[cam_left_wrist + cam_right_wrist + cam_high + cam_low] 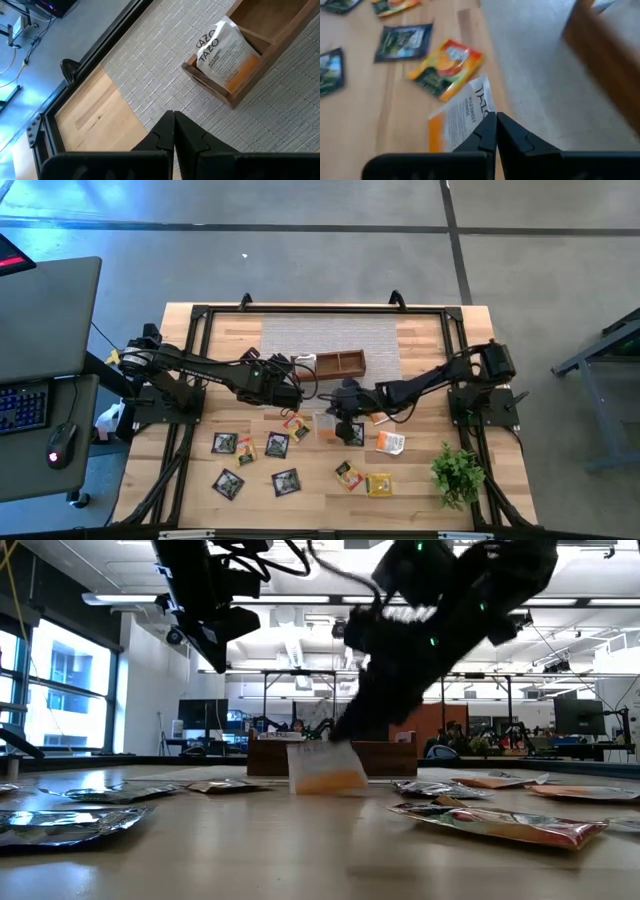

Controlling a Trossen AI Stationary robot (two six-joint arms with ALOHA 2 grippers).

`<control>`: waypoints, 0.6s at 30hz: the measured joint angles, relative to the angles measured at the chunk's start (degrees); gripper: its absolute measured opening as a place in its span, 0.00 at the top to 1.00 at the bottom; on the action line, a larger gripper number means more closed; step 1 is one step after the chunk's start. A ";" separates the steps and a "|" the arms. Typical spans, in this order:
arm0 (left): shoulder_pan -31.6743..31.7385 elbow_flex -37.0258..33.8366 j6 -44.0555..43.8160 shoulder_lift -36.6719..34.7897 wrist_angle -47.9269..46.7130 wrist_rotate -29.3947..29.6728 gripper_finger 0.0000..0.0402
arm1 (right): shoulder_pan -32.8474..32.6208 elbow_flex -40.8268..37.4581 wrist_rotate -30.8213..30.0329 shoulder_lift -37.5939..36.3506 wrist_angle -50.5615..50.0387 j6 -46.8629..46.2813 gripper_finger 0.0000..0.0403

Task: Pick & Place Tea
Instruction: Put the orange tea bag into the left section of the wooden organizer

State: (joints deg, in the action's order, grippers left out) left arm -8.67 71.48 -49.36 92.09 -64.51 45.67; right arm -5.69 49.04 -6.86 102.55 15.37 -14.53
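A pale wooden tabletop [200,490] with visible grain and a smooth matt finish is seen, framed by black metal bars [320,309]. Across its rear middle a grey woven cloth mat [165,75] with a ribbed, rough texture is laid. On it a brown wooden three-compartment tray [339,364] with a plain matt surface is set. A white-and-orange paper sachet [227,52] in the tray is seen slightly crinkled and matt. Dark grey-green sachets [403,41] and a yellow sachet [445,67] near the front edge are shown glossy, foil-like. The black gripper fingers [187,137] are seen as matt plastic.
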 joint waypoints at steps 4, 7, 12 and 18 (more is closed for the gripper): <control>0.00 0.00 0.00 0.00 0.04 0.07 1.00 | 0.57 -0.05 -4.36 -1.69 0.91 5.53 0.99; 0.00 0.00 0.00 0.00 0.04 0.33 1.00 | 2.31 0.02 -11.03 -2.04 5.17 9.97 0.99; 0.00 0.00 0.00 0.00 0.07 0.39 1.00 | 7.25 0.00 -13.03 -1.92 15.12 18.45 1.00; 0.00 0.00 0.00 0.00 0.07 0.55 1.00 | 12.56 0.02 -6.41 -1.95 25.73 25.85 1.00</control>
State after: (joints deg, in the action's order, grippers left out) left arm -8.67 71.48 -49.36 92.09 -64.45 46.22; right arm 6.86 49.06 -13.27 100.60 41.10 11.33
